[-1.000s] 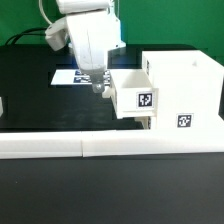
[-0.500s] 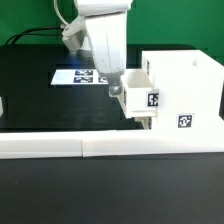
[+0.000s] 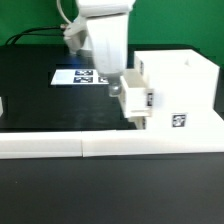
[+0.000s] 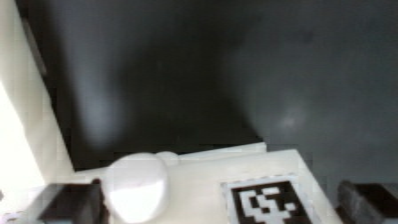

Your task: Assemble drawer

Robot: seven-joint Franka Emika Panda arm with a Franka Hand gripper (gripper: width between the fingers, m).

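Note:
The white cube-like drawer housing [image 3: 182, 85] stands at the exterior view's right, with a tag on its front. A white tray [image 3: 140, 96] with a tag sticks partly out of its side opening. My gripper [image 3: 113, 90] is low against the tray's outer face. In the wrist view the tray's front [image 4: 214, 165] shows its round knob [image 4: 143, 185] and a tag [image 4: 267, 200]. My gripper [image 4: 214, 205] has its dark fingers wide apart on either side of them, open and clamping nothing. A white part [image 3: 2, 104] at the exterior view's left edge is mostly cut off.
The long white L-shaped bar [image 3: 90, 146] runs along the front of the black table. The marker board [image 3: 80, 76] lies flat behind my gripper. Cables hang at the back on the exterior view's left.
My gripper has moved toward the exterior view's right. The tray has slid with it, deeper into the housing.

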